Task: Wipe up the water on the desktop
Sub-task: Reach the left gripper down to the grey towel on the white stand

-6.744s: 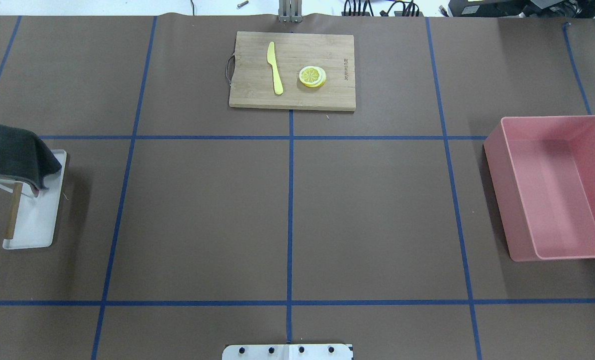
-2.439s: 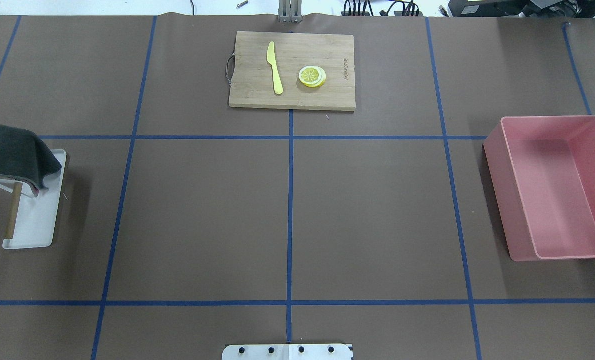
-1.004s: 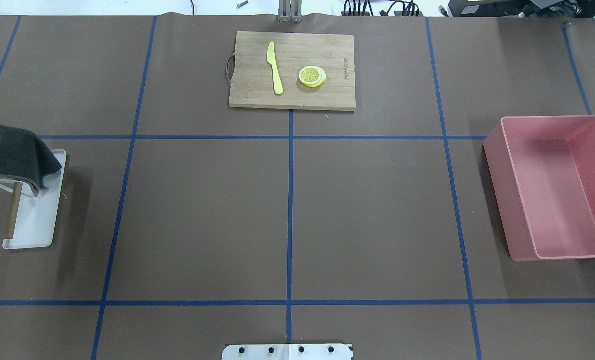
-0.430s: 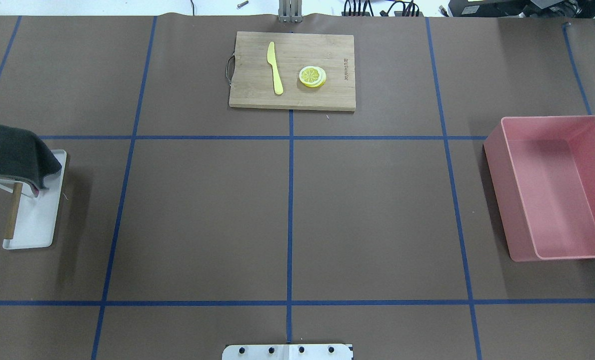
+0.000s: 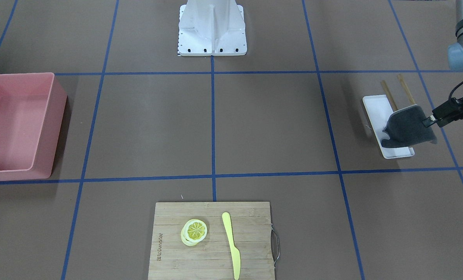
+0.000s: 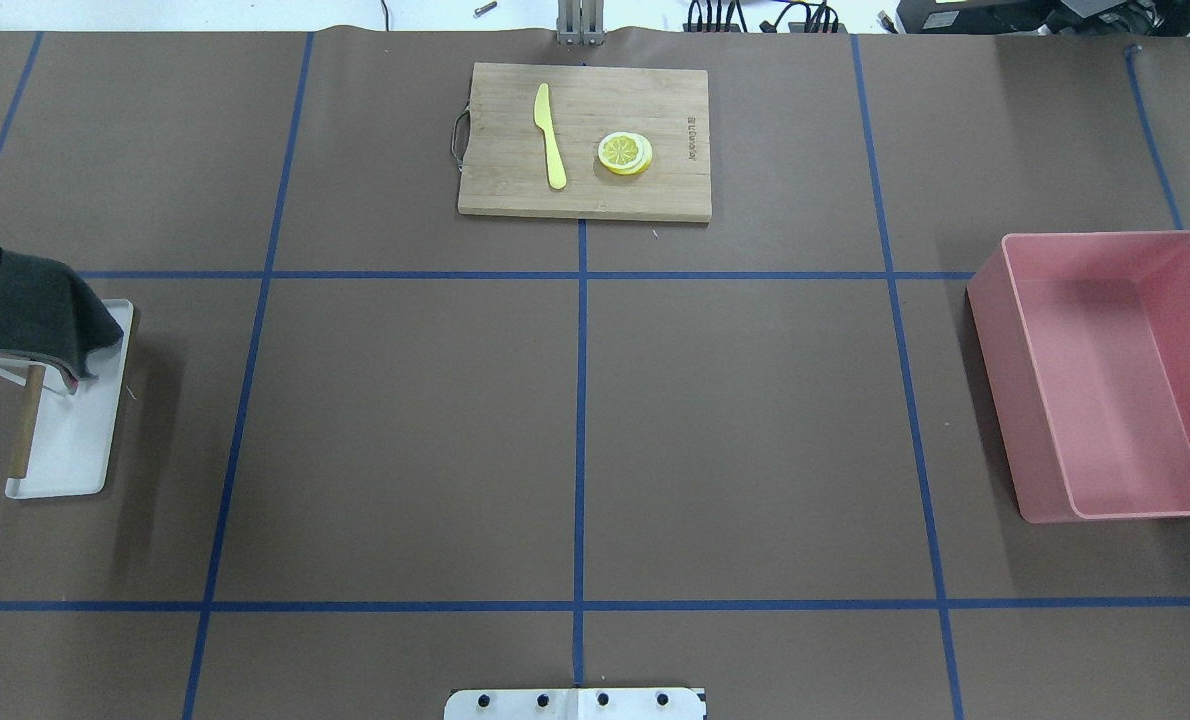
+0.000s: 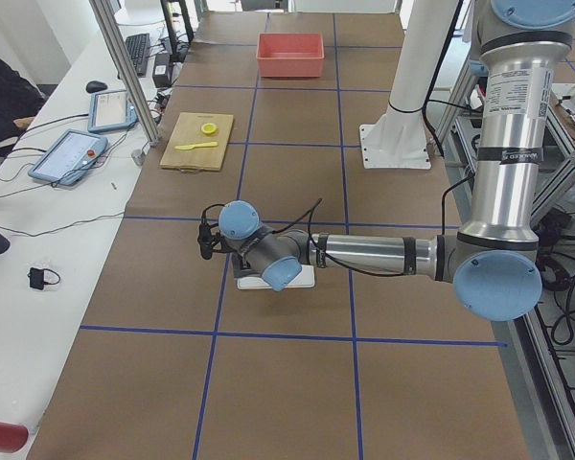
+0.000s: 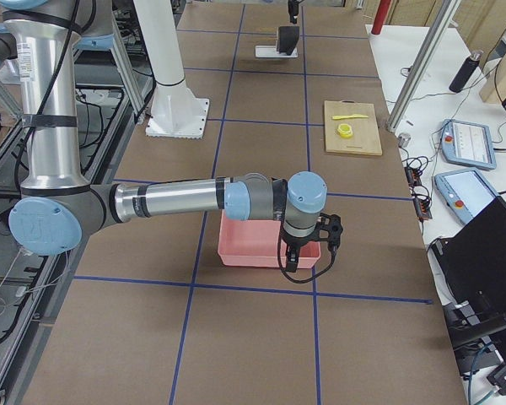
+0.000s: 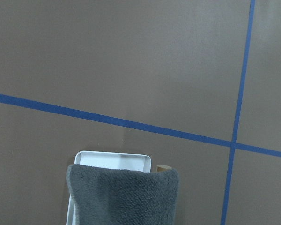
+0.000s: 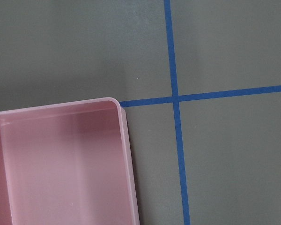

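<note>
Matte brown desktop (image 6: 405,430), fuzzy grey cloth (image 6: 30,310) (atop wooden-legged rack (image 6: 27,420))

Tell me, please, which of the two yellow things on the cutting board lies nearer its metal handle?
The yellow knife: it lies on the handle half of the cutting board, the lemon slices on the printed half.

free: desktop (image 6: 405,430) centre | obstacles: cutting board (image 6: 495,185) far edge; pink bin (image 6: 1015,400) right; grey towel (image 6: 30,310) left
</note>
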Controlling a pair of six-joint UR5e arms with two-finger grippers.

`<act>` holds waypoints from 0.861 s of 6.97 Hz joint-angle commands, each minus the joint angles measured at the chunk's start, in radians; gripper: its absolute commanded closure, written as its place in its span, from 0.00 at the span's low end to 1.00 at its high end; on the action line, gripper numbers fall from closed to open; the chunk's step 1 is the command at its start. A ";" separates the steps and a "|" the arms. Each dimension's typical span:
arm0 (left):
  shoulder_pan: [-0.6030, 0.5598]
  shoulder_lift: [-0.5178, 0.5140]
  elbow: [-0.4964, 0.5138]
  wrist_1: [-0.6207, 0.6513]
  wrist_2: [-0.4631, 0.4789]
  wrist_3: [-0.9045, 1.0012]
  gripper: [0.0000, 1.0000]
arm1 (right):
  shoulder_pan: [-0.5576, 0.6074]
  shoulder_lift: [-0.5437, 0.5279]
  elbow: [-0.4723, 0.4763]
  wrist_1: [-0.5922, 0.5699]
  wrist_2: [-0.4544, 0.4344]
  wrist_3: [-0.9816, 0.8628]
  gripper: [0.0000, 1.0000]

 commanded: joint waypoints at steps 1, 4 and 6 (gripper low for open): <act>0.003 -0.001 0.019 -0.002 0.001 0.005 0.37 | 0.000 0.001 -0.001 0.000 0.000 0.000 0.00; 0.002 -0.003 0.031 -0.002 -0.001 0.004 0.46 | 0.000 0.003 -0.001 0.000 0.000 0.002 0.00; 0.003 -0.003 0.037 -0.002 -0.001 0.005 0.47 | 0.000 0.003 -0.001 0.000 0.000 0.002 0.00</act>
